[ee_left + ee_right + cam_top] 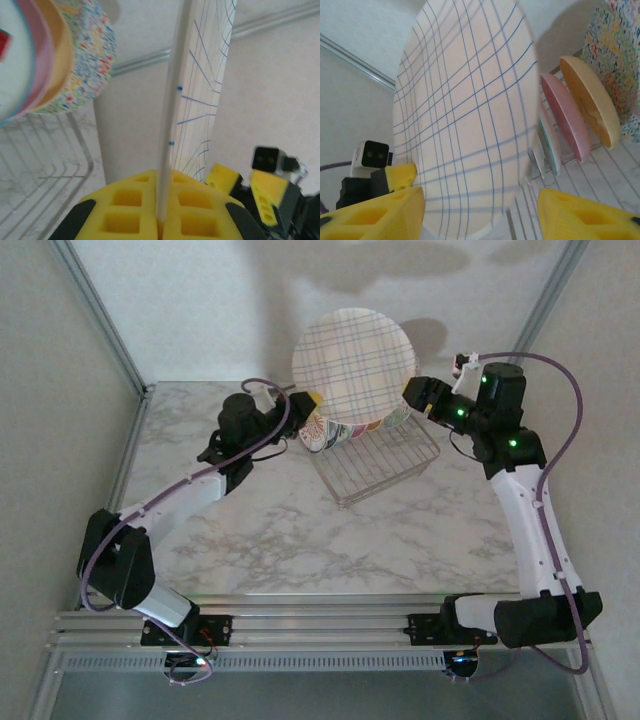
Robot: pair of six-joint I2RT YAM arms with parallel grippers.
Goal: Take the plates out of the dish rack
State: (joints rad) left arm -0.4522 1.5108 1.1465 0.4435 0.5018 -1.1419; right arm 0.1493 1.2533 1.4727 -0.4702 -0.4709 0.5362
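Observation:
A large cream plate (352,360) with a blue and purple grid stands on edge in the air above the dish rack (400,468). My left gripper (310,400) is shut on its lower left rim; in the left wrist view the yellow pads (132,207) pinch the thin rim (172,115). At the plate's right side my right gripper (413,400) is open, its pads (375,215) spread on either side of the plate (465,115) and not touching it. More plates stand in the rack: pink (565,117), yellow-orange (592,100), speckled (620,50).
The wire rack sits at the back middle of the marble table (300,540), with its standing plates (325,430) in a row along its back side, just below the lifted plate. The cage's walls and posts (100,315) close in behind and at both sides.

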